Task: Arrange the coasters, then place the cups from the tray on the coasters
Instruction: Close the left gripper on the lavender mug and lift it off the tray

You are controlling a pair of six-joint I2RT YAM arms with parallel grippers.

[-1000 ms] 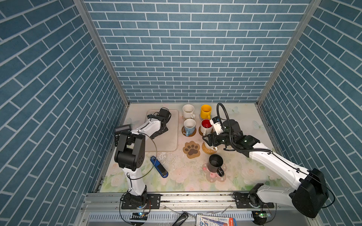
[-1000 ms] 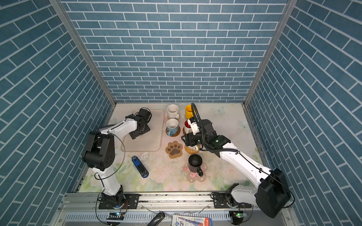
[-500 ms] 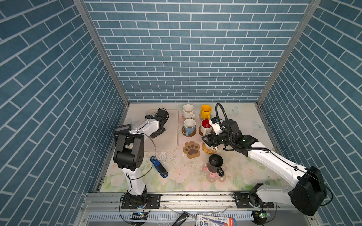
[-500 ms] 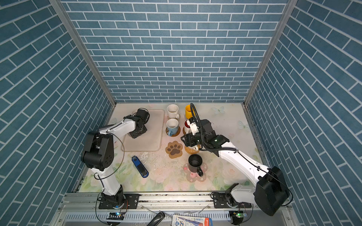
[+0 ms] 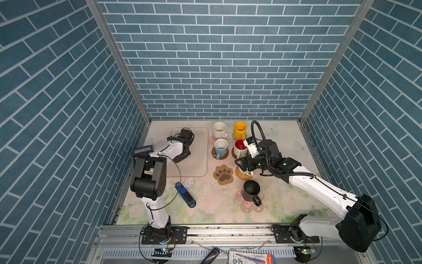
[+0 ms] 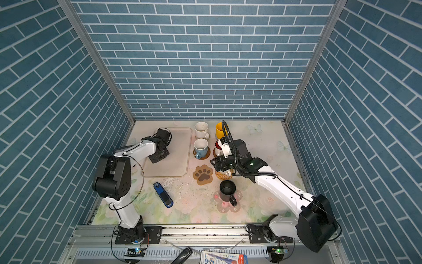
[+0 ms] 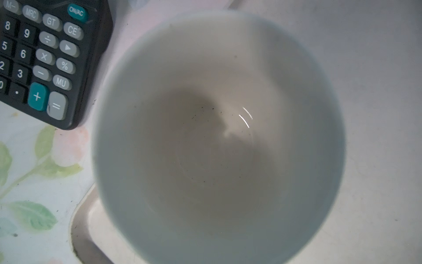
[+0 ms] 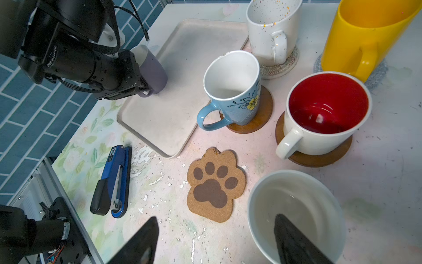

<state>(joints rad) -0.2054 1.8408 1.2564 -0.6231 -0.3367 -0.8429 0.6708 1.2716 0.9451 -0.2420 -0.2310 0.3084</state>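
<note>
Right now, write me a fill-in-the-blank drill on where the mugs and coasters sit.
The black mug stands on the ___ flower coaster.
The bare coaster is shaped like a ___.
The lavender mug stands on the ___.
Missing words: pink; paw; tray.

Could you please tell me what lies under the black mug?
A pink flower coaster lies under the black mug; its petals show around the base. Its middle is covered by the mug.
</note>
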